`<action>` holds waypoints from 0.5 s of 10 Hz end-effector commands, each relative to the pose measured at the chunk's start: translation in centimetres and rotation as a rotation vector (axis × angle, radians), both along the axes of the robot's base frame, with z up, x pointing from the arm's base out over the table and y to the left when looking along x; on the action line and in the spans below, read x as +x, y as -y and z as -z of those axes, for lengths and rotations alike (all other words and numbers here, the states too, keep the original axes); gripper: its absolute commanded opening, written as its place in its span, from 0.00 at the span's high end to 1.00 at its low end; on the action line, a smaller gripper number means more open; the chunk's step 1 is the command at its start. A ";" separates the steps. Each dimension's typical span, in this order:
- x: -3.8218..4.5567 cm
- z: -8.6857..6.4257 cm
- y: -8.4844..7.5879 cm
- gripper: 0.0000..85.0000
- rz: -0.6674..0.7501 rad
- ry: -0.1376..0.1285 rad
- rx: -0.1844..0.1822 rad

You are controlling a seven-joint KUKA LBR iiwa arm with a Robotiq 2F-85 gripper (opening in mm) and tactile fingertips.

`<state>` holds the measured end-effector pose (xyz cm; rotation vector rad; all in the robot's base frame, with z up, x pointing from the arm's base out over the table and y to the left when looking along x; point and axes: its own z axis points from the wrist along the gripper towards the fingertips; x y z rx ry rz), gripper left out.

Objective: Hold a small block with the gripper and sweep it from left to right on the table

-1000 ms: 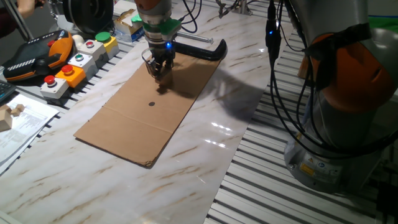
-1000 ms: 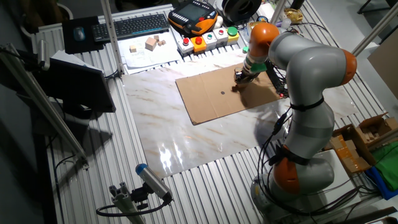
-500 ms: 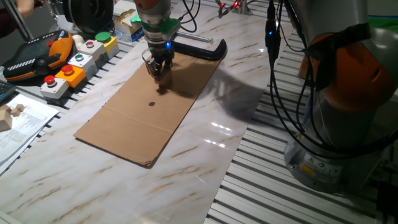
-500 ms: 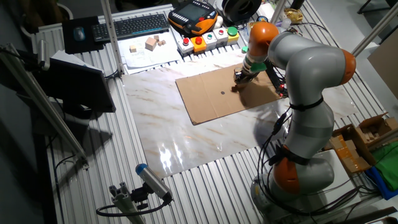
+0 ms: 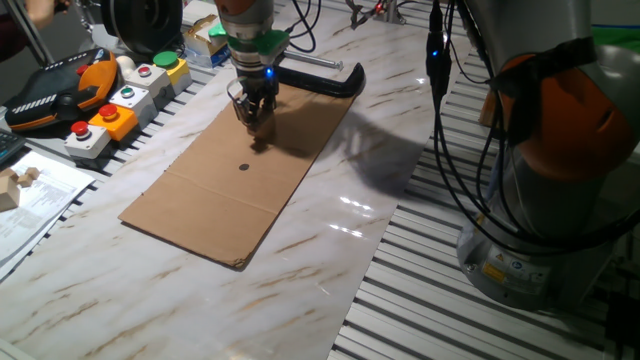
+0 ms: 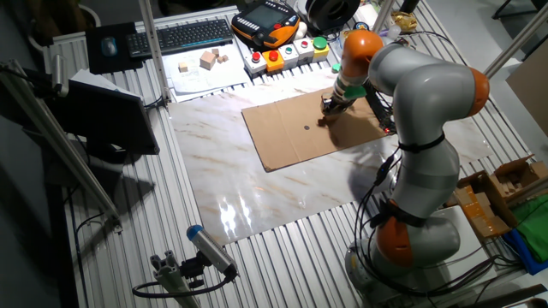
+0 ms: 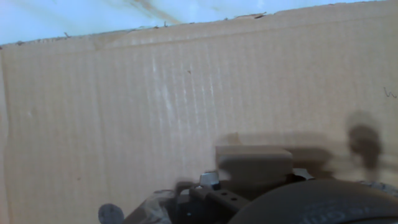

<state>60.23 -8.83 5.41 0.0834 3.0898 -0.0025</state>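
Nothing moved — pincer (image 5: 258, 122) (on block (image 7: 254, 163)) over cardboard (image 5: 200, 200).

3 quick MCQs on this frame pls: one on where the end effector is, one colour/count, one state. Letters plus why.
1. The end effector is above:
A. the cardboard sheet
B. bare marble table
C. the keyboard

2. The light on the end effector is:
A. red
B. blue
C. white

3. The small block is:
A. lying loose on the paper
B. at the fingertips, low on the cardboard
C. lifted high over the table

Answers:
1 A: both fixed views show it over the sheet's far end.
2 B: a blue dot glows under the green ring.
3 B: the hand view shows the block right at the fingers against cardboard.
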 end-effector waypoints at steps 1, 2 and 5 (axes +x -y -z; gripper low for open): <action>0.06 -0.1 -0.1 0.99 -0.002 0.002 -0.005; 0.13 -0.1 -0.3 0.99 -0.002 0.003 -0.009; 0.22 0.0 -0.8 0.99 -0.004 0.003 -0.006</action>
